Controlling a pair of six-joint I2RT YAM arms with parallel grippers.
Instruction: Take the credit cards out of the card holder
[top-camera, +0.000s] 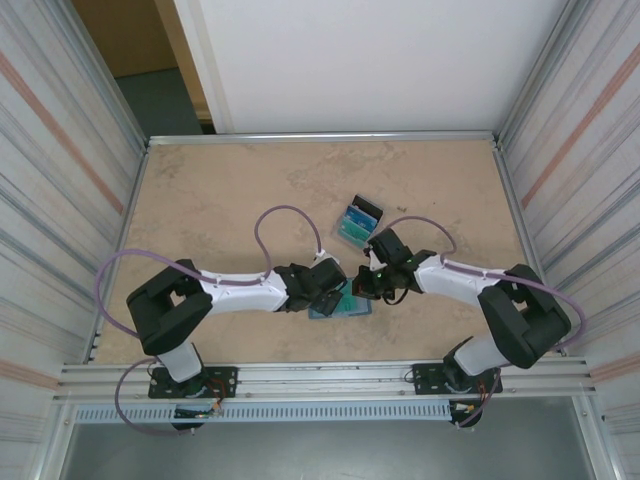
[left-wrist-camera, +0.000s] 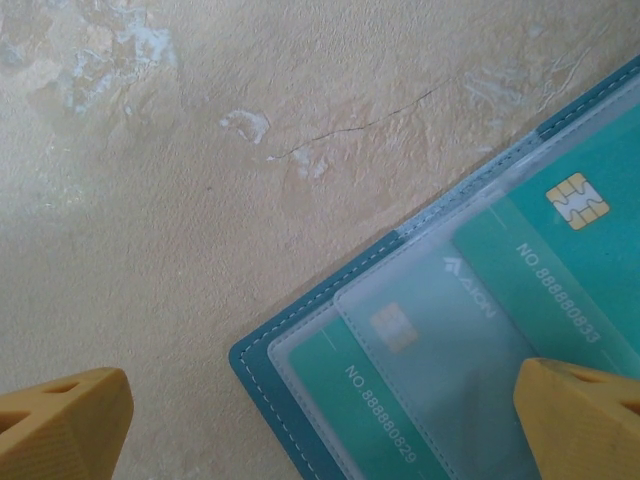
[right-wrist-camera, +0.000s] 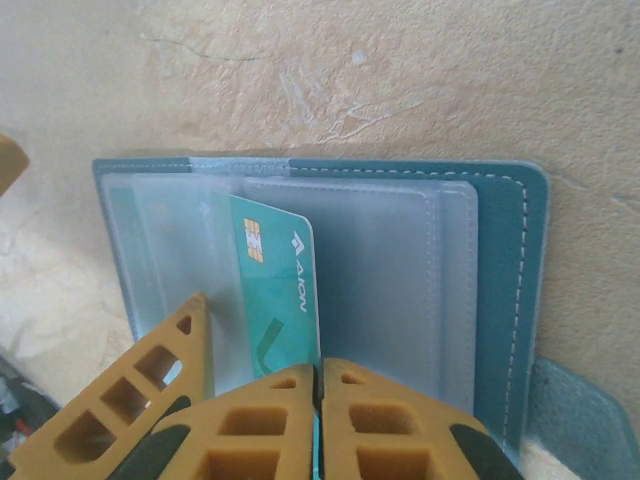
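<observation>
between the closed right fingers (right-wrist-camera: 390, 430), one teal credit card (right-wrist-camera: 275, 290)

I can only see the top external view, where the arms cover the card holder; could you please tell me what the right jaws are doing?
Observer: The right gripper has its jaws shut on a teal card that stands partly out of a clear sleeve.
Operator: Thank you. And the left one?
Observer: The left gripper is wide open over a corner of the card holder, holding nothing.
Operator: Are any cards inside?
Observer: Yes, a second teal card lies under a sleeve near that corner.
</observation>
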